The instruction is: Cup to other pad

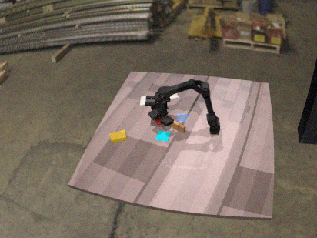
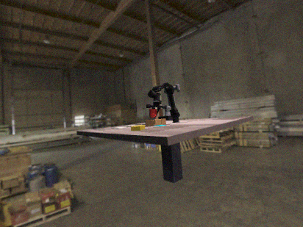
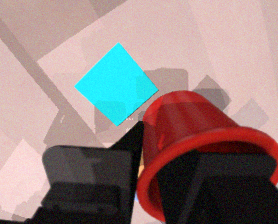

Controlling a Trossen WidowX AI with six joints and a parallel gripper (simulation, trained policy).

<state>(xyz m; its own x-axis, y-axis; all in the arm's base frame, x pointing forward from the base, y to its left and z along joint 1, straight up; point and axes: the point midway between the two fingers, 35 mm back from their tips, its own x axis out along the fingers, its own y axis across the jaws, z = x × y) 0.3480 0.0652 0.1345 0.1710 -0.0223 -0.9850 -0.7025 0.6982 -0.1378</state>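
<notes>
The red cup [image 1: 158,121] [image 2: 153,113] [image 3: 185,112] hangs above the table, its rim towards the wrist camera. My gripper [image 2: 154,107] [image 3: 146,126] is shut on the cup's wall, one finger outside and the other over the rim into the cup. The arm hides much of the cup in the top view. No marbles show; the finger covers most of the cup's mouth. The cyan pad [image 1: 163,136] [image 2: 160,125] [image 3: 117,85] lies bare, to the cup's upper left in the wrist view. The blue pad [image 1: 181,118] lies behind the wooden block.
The wooden block [image 1: 179,126] [image 2: 156,122] stands between the two pads. A yellow block [image 1: 118,136] [image 2: 138,128] lies to the left of the cyan pad in the top view. A white patch [image 1: 143,100] shows partly behind the arm.
</notes>
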